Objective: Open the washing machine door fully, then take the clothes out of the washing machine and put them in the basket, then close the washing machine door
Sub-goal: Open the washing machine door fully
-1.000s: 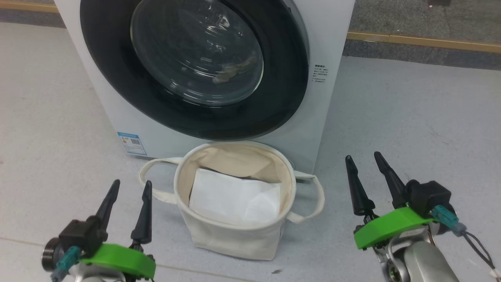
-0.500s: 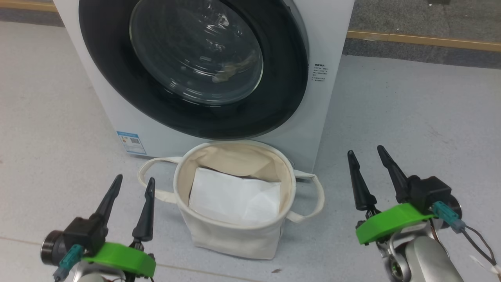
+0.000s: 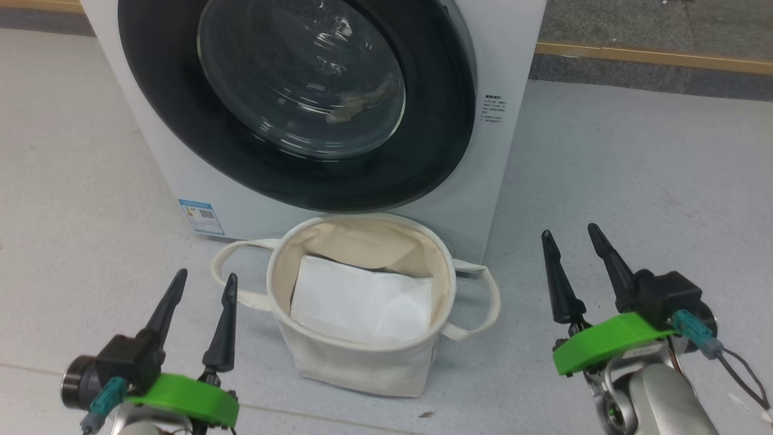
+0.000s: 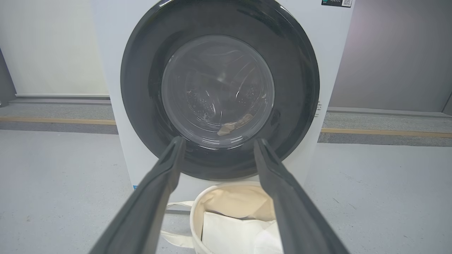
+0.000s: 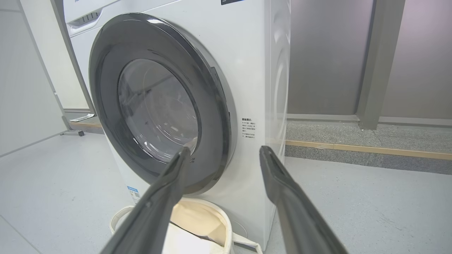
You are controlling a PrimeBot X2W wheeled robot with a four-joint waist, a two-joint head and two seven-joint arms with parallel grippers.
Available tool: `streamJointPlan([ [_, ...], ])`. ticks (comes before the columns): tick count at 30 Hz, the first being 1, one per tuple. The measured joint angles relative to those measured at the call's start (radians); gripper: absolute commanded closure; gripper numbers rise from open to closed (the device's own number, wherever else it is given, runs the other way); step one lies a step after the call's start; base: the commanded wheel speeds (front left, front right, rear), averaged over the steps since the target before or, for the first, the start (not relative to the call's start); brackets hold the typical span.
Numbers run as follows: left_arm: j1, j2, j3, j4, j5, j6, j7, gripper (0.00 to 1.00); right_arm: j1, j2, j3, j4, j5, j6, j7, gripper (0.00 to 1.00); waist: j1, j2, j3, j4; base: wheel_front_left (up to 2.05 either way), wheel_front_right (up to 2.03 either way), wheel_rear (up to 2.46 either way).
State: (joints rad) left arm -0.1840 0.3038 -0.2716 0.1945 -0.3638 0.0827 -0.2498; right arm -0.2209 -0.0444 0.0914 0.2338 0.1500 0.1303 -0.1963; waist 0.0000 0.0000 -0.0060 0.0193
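My view shifts slightly; the washing machine door (image 3: 302,78) stays shut. Left gripper (image 3: 206,275) and right gripper (image 3: 569,231) stay spread, empty.

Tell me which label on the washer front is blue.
The lower left label, under the door; the right label is only dark print.
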Motion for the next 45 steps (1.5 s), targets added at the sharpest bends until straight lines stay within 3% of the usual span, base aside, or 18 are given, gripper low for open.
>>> streamJointPlan([
  [12,0.0,-0.005,0.0,-0.031,-0.016,-0.004,0.0,0.0,-0.026,-0.001,-0.026,0.0,0.099,0.0,-0.023,0.01,0.0,0.0,0.055,0.03,0.0,0.0,0.0],
  [13,0.0,-0.006,0.001,-0.032,-0.016,-0.004,0.0,0.0,-0.042,-0.001,-0.037,0.0,0.1,0.0,-0.026,0.29,0.0,0.0,0.064,0.035,0.0,0.0,0.0],
  [14,0.0,-0.007,0.002,-0.032,-0.016,-0.005,0.0,0.0,-0.059,-0.001,-0.049,0.0,0.103,0.0,-0.032,0.73,0.0,0.0,0.072,0.041,0.0,0.0,0.0],
  [17,0.0,-0.007,0.017,-0.046,-0.016,-0.013,0.0,0.0,-0.112,-0.001,-0.084,0.0,0.113,0.0,-0.036,0.99,0.0,0.0,0.092,0.064,0.0,0.0,0.0],
  [25,-0.001,-0.014,0.036,-0.069,-0.015,-0.032,0.0,0.0,-0.217,-0.001,-0.174,0.055,0.253,0.0,-0.042,1.0,0.0,0.0,0.146,0.113,0.0,0.0,0.0],
  [30,-0.01,-0.016,0.054,-0.081,-0.006,-0.044,0.0,0.0,-0.322,-0.001,-0.197,0.111,0.417,0.0,-0.003,1.0,0.0,0.0,0.188,0.129,0.0,0.0,0.0],
  [35,-0.039,-0.029,0.062,-0.092,0.002,-0.058,0.0,0.0,-0.442,-0.004,-0.27,0.189,0.693,0.0,0.12,1.0,0.0,0.0,0.236,0.143,0.0,0.0,0.0],
  [45,-0.056,-0.058,0.093,-0.087,0.013,-0.081,0.0,0.0,-0.671,-0.049,-0.36,0.365,0.922,0.0,0.37,1.0,0.0,0.0,0.306,0.179,0.0,0.0,0.0],
])
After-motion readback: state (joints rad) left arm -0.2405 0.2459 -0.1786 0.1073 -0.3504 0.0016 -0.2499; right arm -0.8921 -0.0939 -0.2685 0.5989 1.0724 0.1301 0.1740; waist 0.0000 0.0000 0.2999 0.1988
